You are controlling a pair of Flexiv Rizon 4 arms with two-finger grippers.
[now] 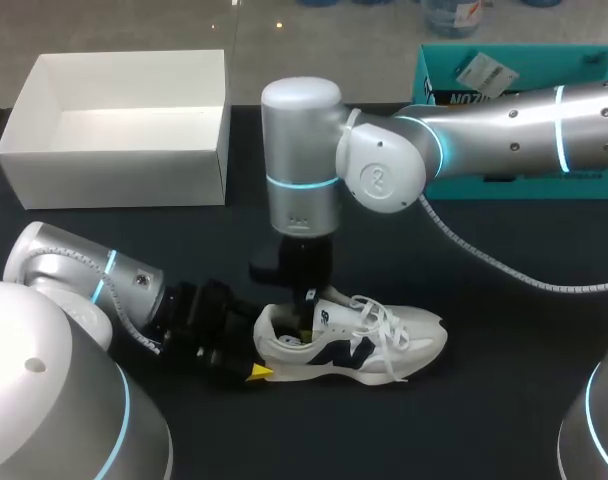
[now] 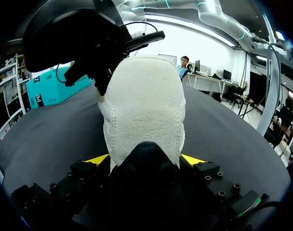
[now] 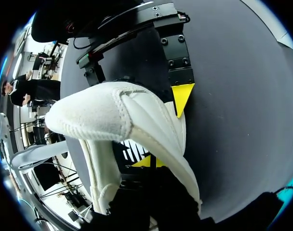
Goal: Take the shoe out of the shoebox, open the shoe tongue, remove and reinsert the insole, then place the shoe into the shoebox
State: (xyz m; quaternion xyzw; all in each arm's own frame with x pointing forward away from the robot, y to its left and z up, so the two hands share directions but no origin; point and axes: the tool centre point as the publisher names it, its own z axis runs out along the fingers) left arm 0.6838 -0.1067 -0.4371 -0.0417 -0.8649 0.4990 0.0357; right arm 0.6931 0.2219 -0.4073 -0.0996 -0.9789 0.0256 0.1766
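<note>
Closest, the left pincer (image 2: 144,160) lies low on the black tabletop (image 1: 504,340), pinching the heel of the white shoe (image 1: 369,345) from both sides. The shoe stands on its sole, out of its box, toe to the right. The right pincer (image 1: 306,305) points straight down into the shoe's opening; its jaws are shut. Farther back stand the open white shoebox (image 1: 114,170) and a teal box (image 1: 454,80).

Silver-grey left arm (image 1: 59,265) and right arm (image 1: 504,125) wear glowing cyan bands; the black, screw-studded left gripper (image 2: 145,159) has yellow fingertips (image 2: 97,159); a ribbed grey cable (image 1: 504,268) trails the right.
</note>
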